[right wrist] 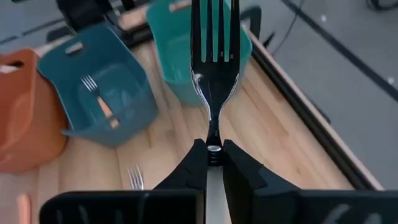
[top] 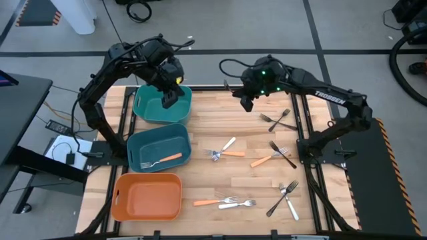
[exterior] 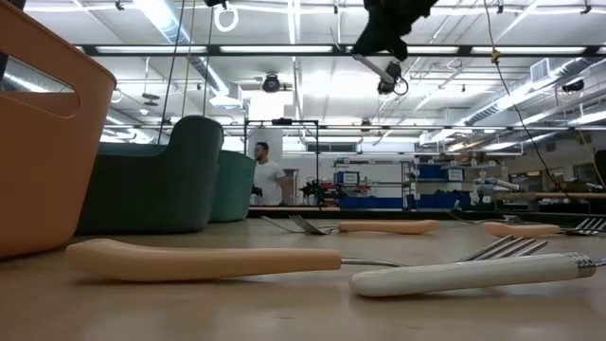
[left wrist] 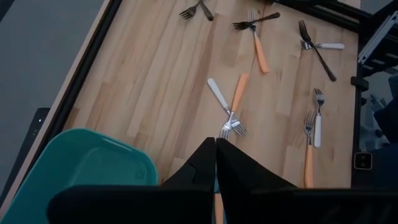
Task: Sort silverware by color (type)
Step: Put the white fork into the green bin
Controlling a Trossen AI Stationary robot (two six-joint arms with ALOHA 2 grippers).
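Note:
My right gripper (top: pixel 245 101) hangs high over the table's far middle, shut on a fork (right wrist: pixel 214 56) with a dark, shiny head. My left gripper (top: pixel 168 99) is shut and empty above the far teal bin (top: pixel 150 107). The middle teal bin (top: pixel 143 143) holds one orange-handled fork (top: pixel 164 160). The orange bin (top: pixel 148 197) stands nearest. Several more forks lie flat on the wood: a white and an orange one crossed (top: pixel 225 151), a black pair (top: pixel 280 121), and others toward the near right. My right gripper pinches the fork's narrow neck (right wrist: pixel 214 134) between its two fingers, just behind the head. The fork lies along the fingers, with its tines pointing out past the fingertips and a pale strip of handle between them. It is lifted clear of the table, slanting downward.
The three bins stand in a row along the table's left side. Loose forks are scattered over the middle and right of the table (top: pixel 200 133). Black frame rails run along the table's edges. In the low view a person stands far back in the room (exterior: pixel 268 175).

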